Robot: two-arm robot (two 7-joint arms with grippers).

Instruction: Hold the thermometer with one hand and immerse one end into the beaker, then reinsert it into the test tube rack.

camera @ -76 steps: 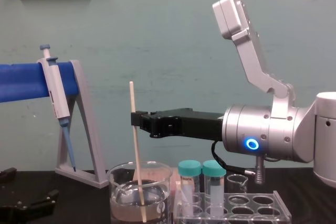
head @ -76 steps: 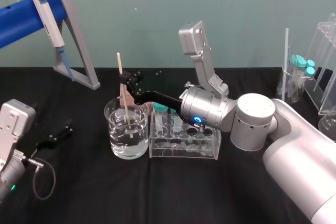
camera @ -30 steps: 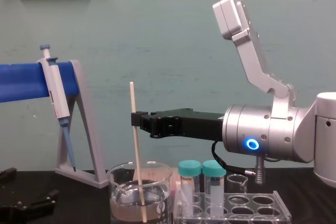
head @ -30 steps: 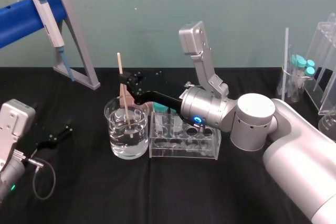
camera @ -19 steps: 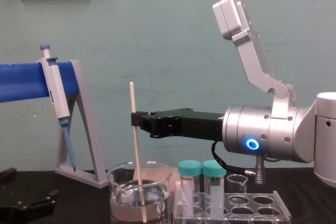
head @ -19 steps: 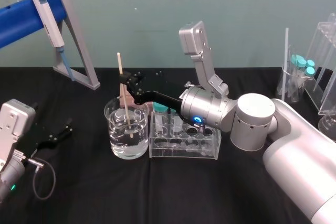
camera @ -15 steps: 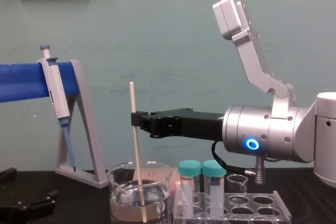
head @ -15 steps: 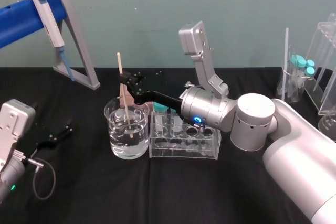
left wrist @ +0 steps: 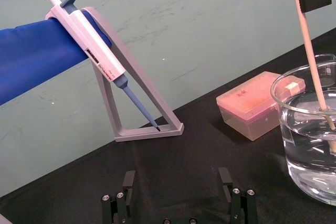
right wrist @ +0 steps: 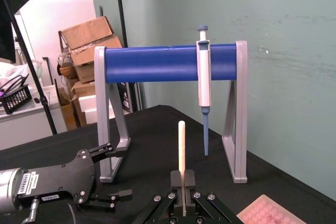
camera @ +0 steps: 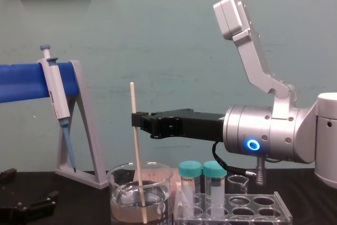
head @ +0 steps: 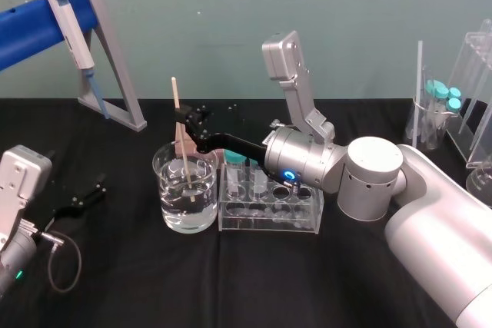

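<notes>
The left gripper [left wrist: 177, 174] lies parked low on the black table [head: 115, 266], well to the left of the beaker [head: 171, 197] and nearer the robot, its two fingers spread wide with nothing between them. Bare cloth runs from it to the beaker's left wall.

The right arm reaches in from the beaker's right side. Its silver wrist, with the blue ring lit, hangs over the test tube rack [head: 269, 219], and the slim black forearm lies level above the beaker's rim. The right gripper [camera: 138, 122] sits above the beaker, its fingers pinched on the thermometer [camera: 137, 151] well above the rod's middle.

The thermometer stands nearly upright, its top leaning slightly to the beaker's left. Its lower end is under the water, well above the bottom and clear of the glass wall as far as can be seen.

The rack stands just right of the beaker; whether they touch cannot be told. Two teal-capped tubes [camera: 201, 183] fill the holes nearest the beaker, and the holes farther right are open.

Behind the beaker, close to it, sits a pink box [left wrist: 252, 103]. Farther back and to the left, a pipette [left wrist: 86, 45] hangs on a blue-barred stand [head: 115, 74], well apart from the beaker.
</notes>
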